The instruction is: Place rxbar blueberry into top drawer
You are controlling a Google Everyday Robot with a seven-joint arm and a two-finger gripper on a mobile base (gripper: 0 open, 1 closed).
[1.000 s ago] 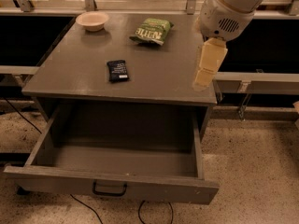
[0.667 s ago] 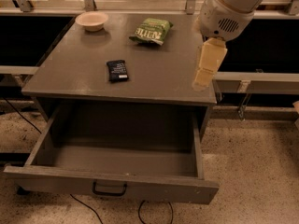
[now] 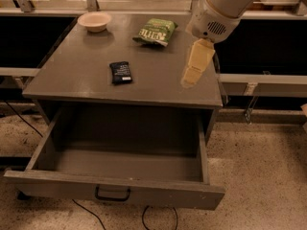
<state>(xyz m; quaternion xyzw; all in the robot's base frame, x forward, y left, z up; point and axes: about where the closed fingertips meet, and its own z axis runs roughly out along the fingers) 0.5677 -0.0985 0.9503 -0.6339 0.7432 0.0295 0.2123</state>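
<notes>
Above the right front part of the grey cabinet top [image 3: 158, 87], the gripper [image 3: 191, 75] hung from the white arm [image 3: 218, 13], pointing down and slanting a little toward the front edge. Whether it was released or clenched could not be told from this view; nothing showed in its grasp. Whether its tip touched the surface could not be told either.

The rxbar blueberry [image 3: 120, 72] lay flat on the cabinet top, well apart from the gripper, off to its side toward the left of the view and at about the same depth. Its dark wrapper faced up with the white lettering showing.

Behind the gripper and somewhat to the same side lay a green chip bag [image 3: 155, 31], nearer to the gripper than the bar was. Farther off beyond the bag, in the far left corner of the top, stood a small pale bowl [image 3: 94, 21].

Below and in front of the gripper, the top drawer [image 3: 48, 143] stood pulled out wide, its inside bare to the view. The dark handle [image 3: 112, 194] sat at the middle of the front panel, low and well to the left of the gripper. Dark cables [image 3: 158, 219] trailed on the speckled floor [image 3: 259, 166] under the drawer front.
</notes>
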